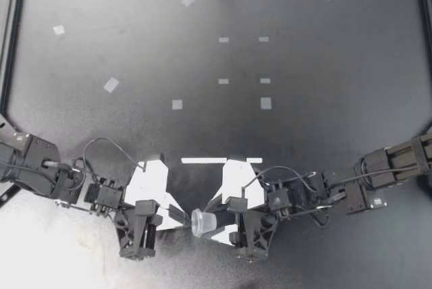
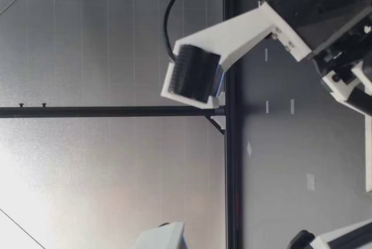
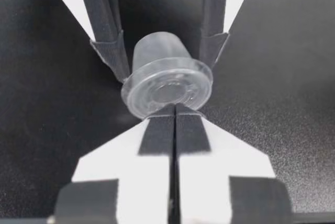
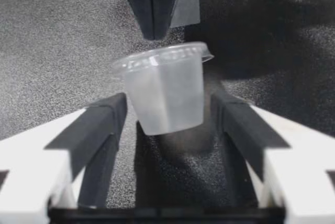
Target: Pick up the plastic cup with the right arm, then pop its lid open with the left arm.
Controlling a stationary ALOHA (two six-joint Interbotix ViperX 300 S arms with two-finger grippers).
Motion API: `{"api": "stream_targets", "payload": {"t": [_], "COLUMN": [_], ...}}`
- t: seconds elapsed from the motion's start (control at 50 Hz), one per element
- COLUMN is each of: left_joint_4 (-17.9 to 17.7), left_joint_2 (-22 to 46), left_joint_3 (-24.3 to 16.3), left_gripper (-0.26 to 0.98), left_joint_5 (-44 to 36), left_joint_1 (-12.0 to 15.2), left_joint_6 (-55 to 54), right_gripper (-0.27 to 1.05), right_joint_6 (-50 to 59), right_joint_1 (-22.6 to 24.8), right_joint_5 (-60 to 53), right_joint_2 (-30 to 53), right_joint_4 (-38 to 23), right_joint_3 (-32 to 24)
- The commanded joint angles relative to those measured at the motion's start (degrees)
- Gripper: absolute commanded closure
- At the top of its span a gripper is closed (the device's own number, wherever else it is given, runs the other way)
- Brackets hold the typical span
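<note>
My left claw (image 1: 186, 219) is closed with nothing between its fingers (image 3: 157, 135). The two pads lie flat together, and their tips touch the rim of the lid (image 3: 167, 90) on the cup (image 1: 202, 222). My right claw (image 1: 210, 225) faces it from the other side, open, its fingers (image 4: 104, 124) spread to either side of the cup's body. In the right wrist view a thin dark gap shows between the cup and one finger; at the other finger I can't tell touch from near miss. The cup is clear and lies on its side between the two claws, lid end toward the left claw, narrow base toward the right one. Whether it rests on the surface (image 1: 324, 46) or hangs just off it I can't tell.

The claws meet tip to tip by the near edge of the surface, about the middle. My left arm (image 1: 40, 167) enters at the left corner and runs low along the near edge, its wrist turned so the claw points right. My right arm (image 1: 378, 171) enters at the right edge, slants toward the near edge and points its claw left. In the low view the right arm's wrist camera (image 2: 195, 74) stands well above the surface. Small tape bits (image 1: 266, 102) dot the surface farther back, well apart from the claws
</note>
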Motion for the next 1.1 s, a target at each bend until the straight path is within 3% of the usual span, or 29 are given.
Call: {"api": "stream_targets", "payload": {"t": [0.0, 0.28, 0.5, 0.6, 0.78, 0.92, 1.08], "left_joint_4": [-0.09, -0.09, -0.09, -0.53, -4.92, -5.19, -5.54], "left_joint_2": [-0.79, -0.79, -2.37, -5.27, -11.16, -13.10, -13.01], "left_joint_3": [-0.35, -0.26, 0.35, 1.41, 5.45, 7.56, 7.38], "left_gripper": [0.85, 0.85, 0.85, 0.85, 0.84, 0.76, 0.52], "left_joint_5": [-0.53, -0.53, -0.53, -2.11, -13.27, -23.99, -34.37], "left_joint_1": [-0.09, -0.18, -0.09, -0.18, -0.09, -0.09, 0.35], "left_joint_6": [0.09, 0.09, -0.70, -1.85, -8.26, -19.16, -37.71], "right_gripper": [0.16, 0.38, 0.42, 0.42, 0.42, 0.42, 0.42], "right_joint_6": [0.09, 0.09, -0.18, -0.26, -1.23, -4.39, -9.14], "right_joint_1": [-0.18, -0.35, -0.35, -0.62, -1.67, -2.46, -2.81], "right_joint_5": [0.44, 1.14, 0.09, -3.16, -20.39, -42.36, -54.49], "right_joint_2": [-0.70, -0.70, -2.37, -6.50, -18.02, -21.36, -17.23], "right_joint_4": [-0.09, -0.09, -0.18, -0.44, -0.88, -0.88, -0.88], "right_joint_3": [-0.88, -0.97, -0.26, 3.34, 14.85, 22.76, 22.76]}}
